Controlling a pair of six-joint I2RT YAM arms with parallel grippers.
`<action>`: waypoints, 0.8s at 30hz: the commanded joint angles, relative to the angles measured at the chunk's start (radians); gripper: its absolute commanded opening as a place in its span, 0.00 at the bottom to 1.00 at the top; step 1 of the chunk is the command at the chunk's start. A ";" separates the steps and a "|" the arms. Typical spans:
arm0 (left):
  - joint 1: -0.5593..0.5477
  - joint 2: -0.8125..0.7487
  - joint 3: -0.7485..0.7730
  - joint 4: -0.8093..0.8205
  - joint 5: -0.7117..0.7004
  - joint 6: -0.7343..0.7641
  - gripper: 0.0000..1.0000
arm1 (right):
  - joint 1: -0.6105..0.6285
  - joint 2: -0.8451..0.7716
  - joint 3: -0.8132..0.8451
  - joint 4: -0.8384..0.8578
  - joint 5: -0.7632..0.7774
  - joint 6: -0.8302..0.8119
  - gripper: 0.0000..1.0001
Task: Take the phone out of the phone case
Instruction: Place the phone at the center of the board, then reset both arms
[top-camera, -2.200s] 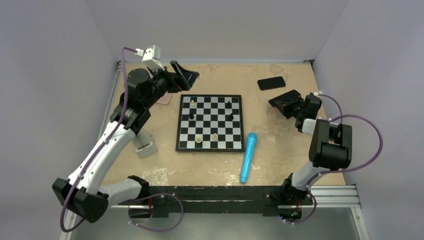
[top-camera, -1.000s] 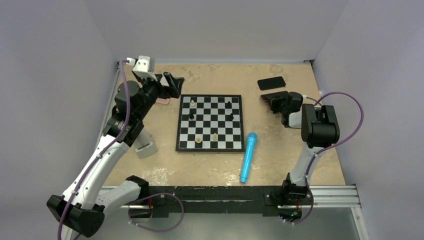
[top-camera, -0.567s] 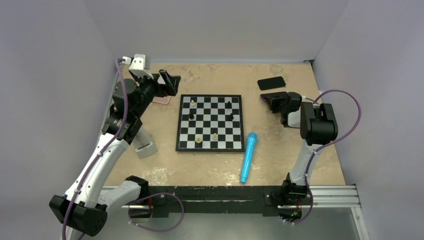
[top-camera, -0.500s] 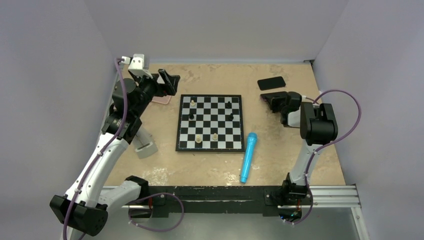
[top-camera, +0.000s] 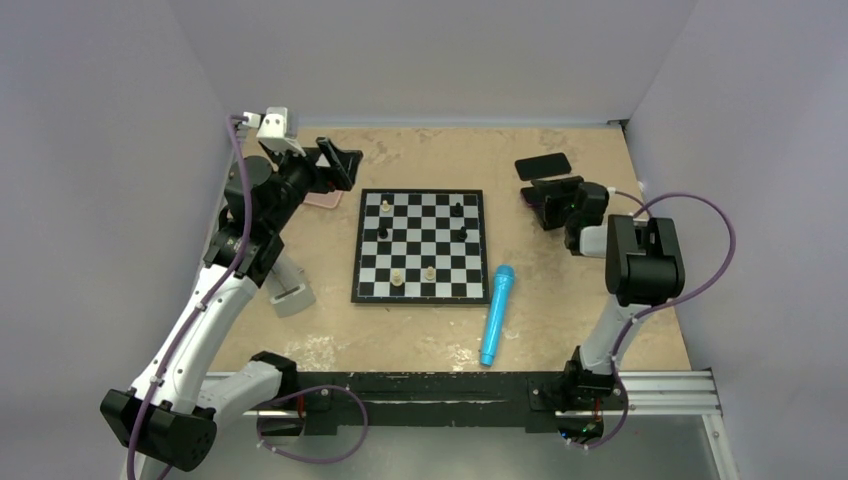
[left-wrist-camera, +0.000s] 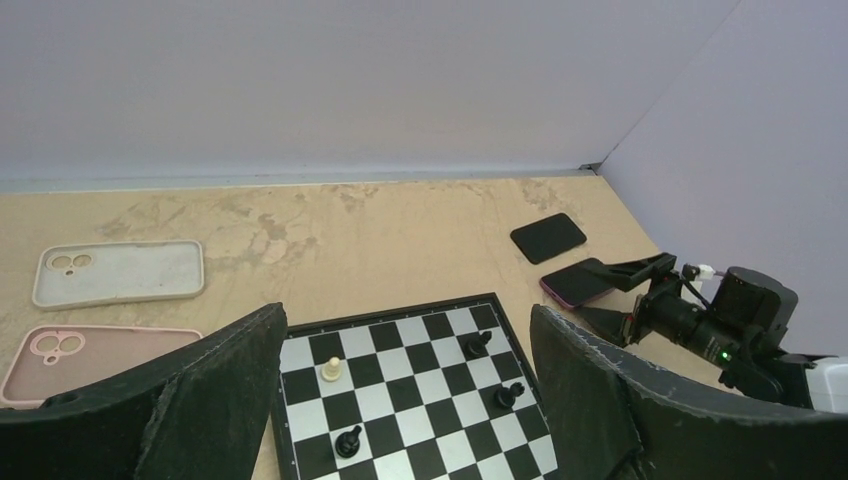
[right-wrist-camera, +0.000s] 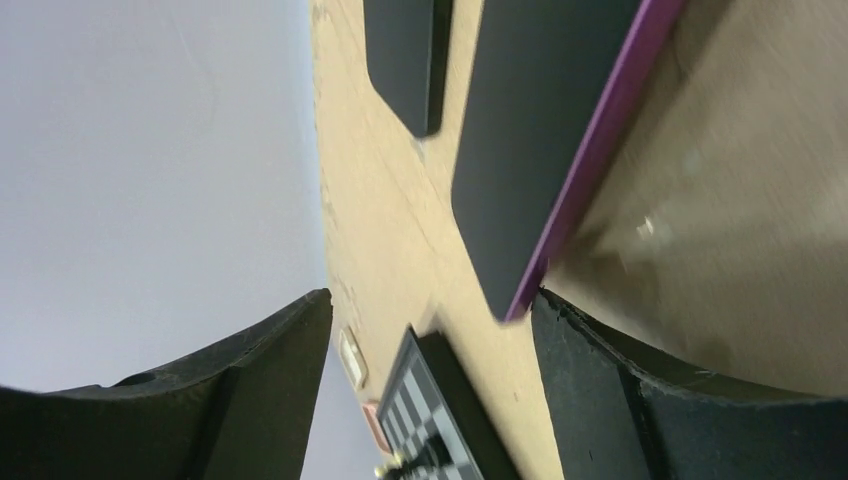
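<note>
The phone (left-wrist-camera: 575, 283) is dark with a purple edge and lies flat on the table at the right (right-wrist-camera: 540, 130). My right gripper (top-camera: 552, 200) is open and turned on its side. Its fingers stand either side of the phone's near end (right-wrist-camera: 430, 300), and one fingertip (right-wrist-camera: 560, 320) is right at the phone's corner. An empty pink phone case (left-wrist-camera: 95, 360) lies at the far left (top-camera: 322, 200), with an empty pale case (left-wrist-camera: 118, 272) behind it. My left gripper (top-camera: 340, 160) hovers open above the table near them and holds nothing (left-wrist-camera: 408, 312).
A chessboard (top-camera: 420, 245) with several pieces fills the middle. In front of its right corner lies a blue pen-like stick (top-camera: 496, 313). A flat black slab (top-camera: 543, 165) lies just behind the phone. A grey block (top-camera: 290, 297) sits by the left arm. Walls close three sides.
My right gripper has opened and let go of the phone, which now rests on the table. The left arm drew back slightly toward the left wall.
</note>
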 joint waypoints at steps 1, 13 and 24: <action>0.009 0.002 -0.003 0.051 0.024 -0.018 0.94 | 0.002 -0.147 -0.113 0.003 -0.055 -0.053 0.77; 0.019 0.000 0.003 0.042 0.015 -0.008 0.94 | 0.016 -0.562 -0.168 -0.370 -0.061 -0.613 0.78; 0.004 -0.045 0.002 0.033 -0.015 0.014 0.94 | 0.057 -1.216 -0.205 -0.609 -0.014 -0.986 0.85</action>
